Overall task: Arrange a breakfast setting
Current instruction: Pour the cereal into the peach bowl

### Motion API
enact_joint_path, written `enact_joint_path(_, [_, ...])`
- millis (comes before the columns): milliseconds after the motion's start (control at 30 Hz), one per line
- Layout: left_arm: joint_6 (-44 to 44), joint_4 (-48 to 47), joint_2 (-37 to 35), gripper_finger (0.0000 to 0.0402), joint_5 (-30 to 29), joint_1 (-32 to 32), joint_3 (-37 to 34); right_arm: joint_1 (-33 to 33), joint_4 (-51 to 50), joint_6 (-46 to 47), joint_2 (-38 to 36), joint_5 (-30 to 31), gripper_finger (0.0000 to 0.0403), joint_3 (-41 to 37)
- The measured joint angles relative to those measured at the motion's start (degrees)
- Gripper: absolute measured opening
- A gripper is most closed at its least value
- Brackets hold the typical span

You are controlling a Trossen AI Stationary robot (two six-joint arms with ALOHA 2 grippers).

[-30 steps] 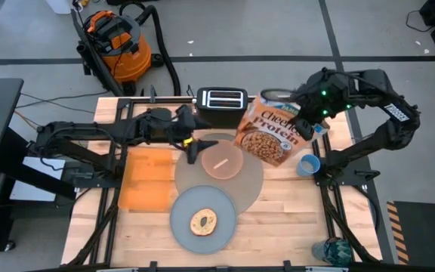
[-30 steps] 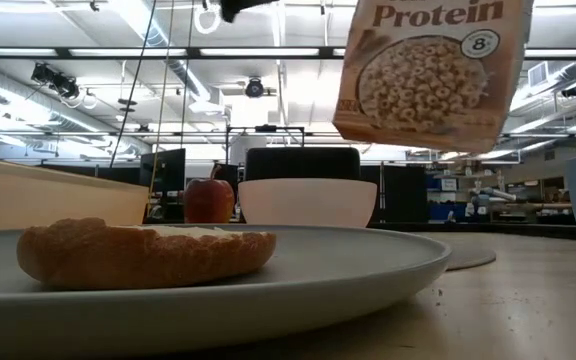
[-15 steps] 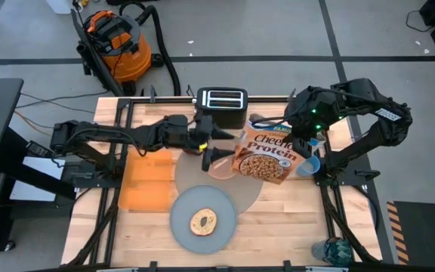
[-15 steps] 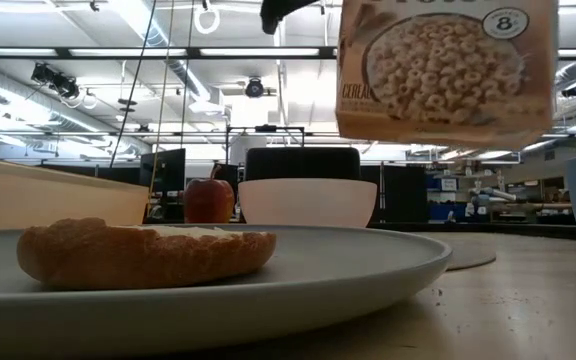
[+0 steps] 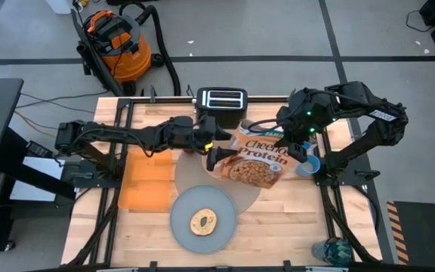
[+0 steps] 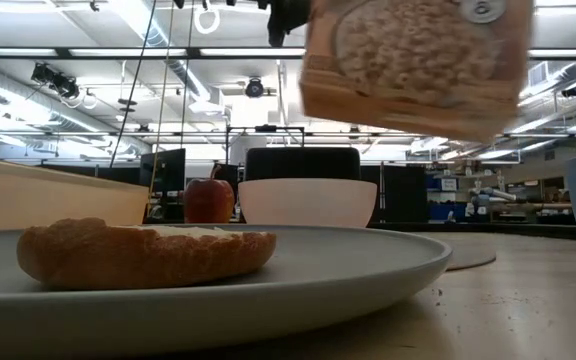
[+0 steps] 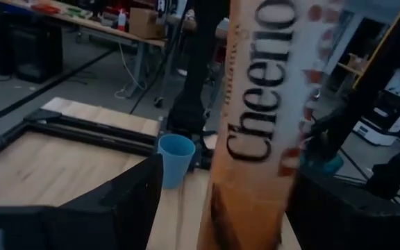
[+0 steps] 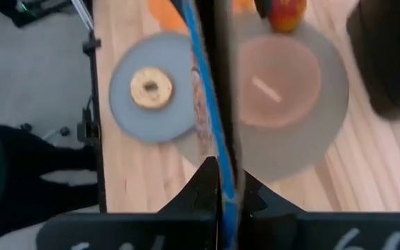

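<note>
High view, right gripper [image 5: 299, 143]: clamped on the top edge of the cereal box [image 5: 257, 160], which hung tilted over the grey placemat [image 5: 242, 198]; box hid the pink bowl and spoon.
High view, left gripper [image 5: 216, 155]: fingers spread wide at the box's near edge, over the mat; contact could not be judged. Apple hidden under this arm.
High view, rest: plate [image 5: 183, 223] with bread [image 5: 203, 221] lay nearer the table's front than both grippers; napkin [image 5: 146, 178] under the left arm; toaster [image 5: 221, 99] beyond them; blue cup [image 5: 309, 165] partly covered by the right arm.
Low view: box [image 6: 413, 60] blurred, top cut off, above bowl [image 6: 307, 202]; apple [image 6: 208, 200] beside bowl; bread [image 6: 143, 252] on plate [image 6: 368, 268]. Grippers not made out.
Left wrist view: box [image 7: 255, 132] stood between the two wide fingers [image 7: 117, 201]; cup [image 7: 175, 160] beyond.
Right wrist view: box edge [image 8: 217, 104] pinched, splitting the view; bowl [image 8: 278, 81] with spoon [image 8: 264, 89], apple [image 8: 287, 14] partly cut off.
</note>
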Motion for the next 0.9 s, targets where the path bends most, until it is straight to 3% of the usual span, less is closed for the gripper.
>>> enact_joint_path(200, [0.45,0.39,-0.02,0.0212,2.52,-0.44,0.00,-0.01,6.60,-2.78,0.07,-1.16,0.0012,0.00])
enact_joint_path(533, [0.66,3.07,-0.95,0.0015,4.50,0.05,-0.04,1.04,7.29,-2.96,0.03,-0.51,0.0034,0.00])
enact_joint_path(800, [2.79,-1.49,-2.83,0.0011,4.45,0.37,4.09,0.85,16.23,-5.05,-3.42,0.73,0.0133,0.07])
enact_joint_path(900, [4.58,-4.40,-4.10,0.0010,4.04,0.50,7.39,0.26,23.86,-7.03,-6.99,5.03,0.0167,0.07])
